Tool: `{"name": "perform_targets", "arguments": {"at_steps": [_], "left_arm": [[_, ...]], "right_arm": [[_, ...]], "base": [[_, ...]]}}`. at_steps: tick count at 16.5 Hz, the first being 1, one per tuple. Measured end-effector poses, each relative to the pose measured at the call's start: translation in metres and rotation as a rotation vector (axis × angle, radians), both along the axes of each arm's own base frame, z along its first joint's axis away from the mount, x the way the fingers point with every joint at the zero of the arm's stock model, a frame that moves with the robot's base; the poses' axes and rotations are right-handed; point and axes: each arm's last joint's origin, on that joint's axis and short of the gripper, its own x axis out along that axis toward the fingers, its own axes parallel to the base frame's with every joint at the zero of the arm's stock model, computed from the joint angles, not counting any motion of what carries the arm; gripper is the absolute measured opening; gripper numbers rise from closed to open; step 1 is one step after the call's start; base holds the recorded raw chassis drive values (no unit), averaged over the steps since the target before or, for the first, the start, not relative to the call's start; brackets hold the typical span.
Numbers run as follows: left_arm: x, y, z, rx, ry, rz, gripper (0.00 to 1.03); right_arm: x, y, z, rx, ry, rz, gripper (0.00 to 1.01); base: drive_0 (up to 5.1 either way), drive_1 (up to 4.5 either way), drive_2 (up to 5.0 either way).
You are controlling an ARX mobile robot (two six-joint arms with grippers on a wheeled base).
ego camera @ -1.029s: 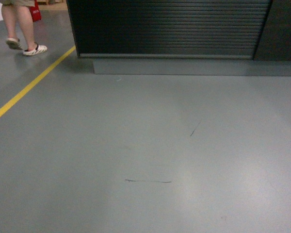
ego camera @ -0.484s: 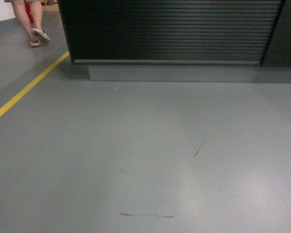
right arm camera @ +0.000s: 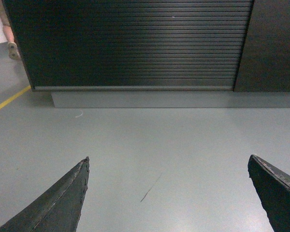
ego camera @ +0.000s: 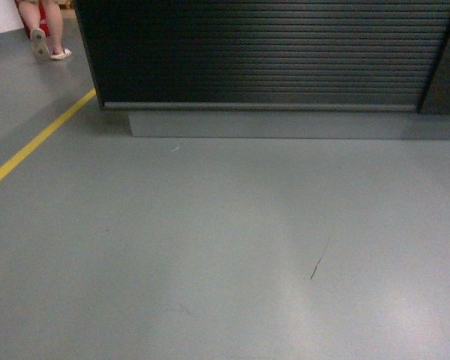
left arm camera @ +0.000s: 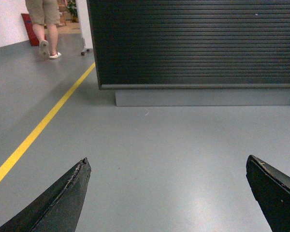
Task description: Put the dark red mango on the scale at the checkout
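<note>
- Head view: the checkout [ego camera: 262,52] fills the upper part of the frame, its dark ribbed front cut off by the top edge, so the counter top is hidden; neither the dark red mango nor the scale shows in any view
- A grey plinth [ego camera: 285,124] runs under the ribbed front, set back from its left corner
- The grey floor [ego camera: 210,247] lies open from the plinth down to the bottom edge, marked only by a short dark scuff [ego camera: 318,264] at lower right and a small pale fleck [ego camera: 175,148] near the plinth
- A yellow line [ego camera: 37,142] slants from the left edge up toward the counter's left corner
- A person [ego camera: 43,30] stands at upper left, cut off above the calves; neither gripper shows in this view
- Left wrist view: the left gripper [left arm camera: 166,193] has its two dark fingers [left arm camera: 63,203] spread wide at the bottom corners, with bare floor between them and nothing held
- The checkout front stands ahead in the upper right, the yellow line runs up the left, and the person in shorts is cut off at the waist by the top edge
- Right wrist view: the right gripper [right arm camera: 166,193] also has its fingers [right arm camera: 58,205] spread far apart, holding nothing, with the scuff on the floor between them
- A plain dark panel [right arm camera: 273,43] adjoins the ribbed front at upper right
</note>
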Motion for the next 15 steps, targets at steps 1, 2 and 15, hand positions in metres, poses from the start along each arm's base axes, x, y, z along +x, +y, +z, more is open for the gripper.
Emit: {"name": "perform_targets", "arguments": {"at_steps": [1, 2, 15], "left_arm": [[0.0, 0.0, -0.0006, 0.0, 0.006, 0.0, 0.98], [0.0, 0.0, -0.0004, 0.0, 0.005, -0.001, 0.98], [0.0, 0.0, -0.0006, 0.0, 0.006, -0.001, 0.98]], "right_arm": [[0.0, 0.0, 0.0, 0.0, 0.0, 0.0, 0.98], [0.0, 0.0, -0.0001, 0.0, 0.001, 0.0, 0.98], [0.0, 0.0, 0.0001, 0.0, -0.001, 0.0, 0.98]], "base": [[0.0, 3.83, -3.8], [-0.1, 3.7, -3.9], [0.1, 3.71, -3.6]]}}
